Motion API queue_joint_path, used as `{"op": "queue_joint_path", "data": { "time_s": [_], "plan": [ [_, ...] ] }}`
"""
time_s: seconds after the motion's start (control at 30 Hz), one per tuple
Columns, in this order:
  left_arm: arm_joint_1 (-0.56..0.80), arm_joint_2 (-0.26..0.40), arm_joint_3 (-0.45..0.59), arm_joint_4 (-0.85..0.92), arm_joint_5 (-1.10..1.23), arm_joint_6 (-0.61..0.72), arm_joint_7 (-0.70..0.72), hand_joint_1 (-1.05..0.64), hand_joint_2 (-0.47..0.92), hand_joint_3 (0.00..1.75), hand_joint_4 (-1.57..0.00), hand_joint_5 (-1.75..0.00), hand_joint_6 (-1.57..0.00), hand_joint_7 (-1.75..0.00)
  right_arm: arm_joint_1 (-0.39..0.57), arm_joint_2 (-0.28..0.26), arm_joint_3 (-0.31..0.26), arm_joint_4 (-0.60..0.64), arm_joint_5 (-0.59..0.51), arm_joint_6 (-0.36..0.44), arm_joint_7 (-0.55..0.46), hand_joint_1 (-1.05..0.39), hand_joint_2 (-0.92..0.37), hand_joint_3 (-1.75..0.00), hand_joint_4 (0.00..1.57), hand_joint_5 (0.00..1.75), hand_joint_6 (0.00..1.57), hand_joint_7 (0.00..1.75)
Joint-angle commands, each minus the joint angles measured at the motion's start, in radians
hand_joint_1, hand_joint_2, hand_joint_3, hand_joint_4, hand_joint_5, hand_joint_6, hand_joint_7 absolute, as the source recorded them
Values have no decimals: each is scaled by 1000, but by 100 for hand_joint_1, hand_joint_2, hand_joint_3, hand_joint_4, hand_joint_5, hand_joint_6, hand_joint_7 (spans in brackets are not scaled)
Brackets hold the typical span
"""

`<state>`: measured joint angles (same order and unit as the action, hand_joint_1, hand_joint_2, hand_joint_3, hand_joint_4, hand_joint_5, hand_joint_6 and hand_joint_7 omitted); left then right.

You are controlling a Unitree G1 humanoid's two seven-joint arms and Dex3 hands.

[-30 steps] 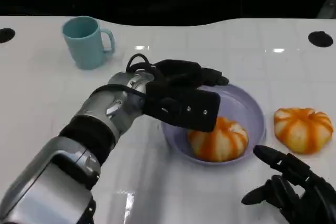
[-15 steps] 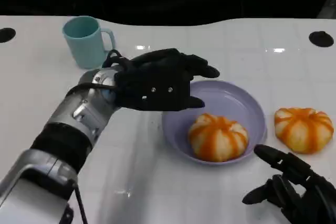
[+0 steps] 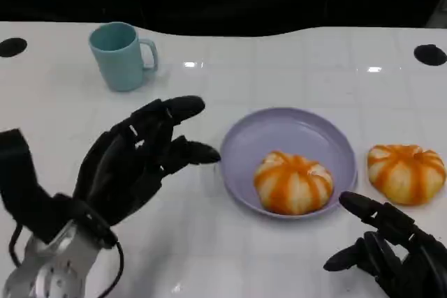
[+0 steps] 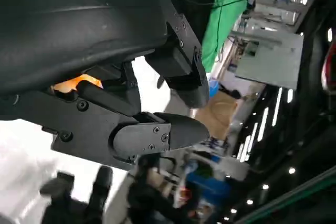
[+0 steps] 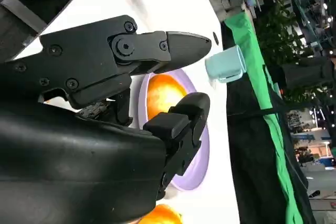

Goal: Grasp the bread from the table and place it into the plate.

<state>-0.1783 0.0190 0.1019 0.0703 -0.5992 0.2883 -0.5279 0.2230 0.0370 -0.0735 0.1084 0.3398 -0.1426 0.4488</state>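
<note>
Evidently soft and light, the bread point(image 3: 406, 173) at right wants gentle side holds; our hands point(image 3: 143, 155) hang spread, empty

A teal mug point(image 3: 121, 55) on a white table point(image 3: 293, 68) — the bystanders of the scene.

The mug stands upright at the upper left of the head view, handle turned toward the right of the frame; the right wrist view catches it too, pale against a dark backdrop at the upper middle. The table is glossy white, crossed by faint tile-like lines, with small bright glints of light. Two round black holes point(image 3: 429, 54) sit near its far edge — one at the upper right, one at the upper left. A green curtain point(image 5: 262, 103) hangs beyond the table, in the right wrist view's right half.
</note>
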Motion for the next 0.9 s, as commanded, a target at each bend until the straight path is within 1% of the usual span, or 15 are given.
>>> {"op": "queue_joint_path", "data": {
  "time_s": [0.03,0.1,0.17,0.2,0.27,0.3,0.33,0.47,0.53,0.73,0.9],
  "plan": [
    [70,-31,20,-101,-56,76,70,-57,92,56,-56,-154,-55,-113,9,-16,-10,-7,7,1,-4,-75,-92,-33,73,114,94,37],
    [100,-45,26,-138,-75,104,99,-56,92,55,-58,-157,-55,-119,11,-16,-10,-10,8,3,-4,-75,-92,-33,72,113,94,37],
    [104,-46,27,-150,-79,116,108,-56,92,55,-58,-158,-55,-121,12,-16,-10,-10,8,3,-4,-75,-92,-33,72,113,94,37],
    [140,-62,25,-166,-76,104,117,-56,92,55,-58,-159,-55,-121,14,-17,-9,-15,7,4,-5,-75,-92,-33,72,113,94,37],
    [191,-83,24,-187,-70,88,129,-56,92,56,-62,-171,-51,-146,16,-18,-6,-20,5,4,-6,-75,-92,-33,72,113,94,37],
    [210,-89,27,-191,-73,86,134,-56,92,57,-63,-173,-50,-150,17,-17,-5,-21,1,1,-9,-75,-92,-34,72,113,94,37],
    [219,-92,31,-190,-76,86,134,-56,92,54,-66,-174,-49,-159,17,-16,-5,-21,-1,-2,-11,-75,-92,-34,72,113,94,37],
    [255,-95,39,-196,-72,82,142,-56,92,52,-69,-175,-49,-171,22,-14,-1,-26,-6,-3,-21,-75,-92,-34,72,113,93,37],
    [271,-96,39,-203,-65,83,154,-56,92,51,-70,-175,-49,-172,24,-14,1,-31,-6,-1,-24,-75,-92,-34,72,113,93,37],
    [321,-107,35,-228,-69,107,208,-52,92,52,-72,-175,-51,-169,26,-16,5,-43,0,13,-27,-75,-92,-35,72,113,93,37],
    [328,-105,33,-223,-67,119,228,-51,92,53,-70,-175,-51,-169,25,-16,2,-44,9,22,-22,-75,-92,-34,71,113,92,37]
  ]
}}
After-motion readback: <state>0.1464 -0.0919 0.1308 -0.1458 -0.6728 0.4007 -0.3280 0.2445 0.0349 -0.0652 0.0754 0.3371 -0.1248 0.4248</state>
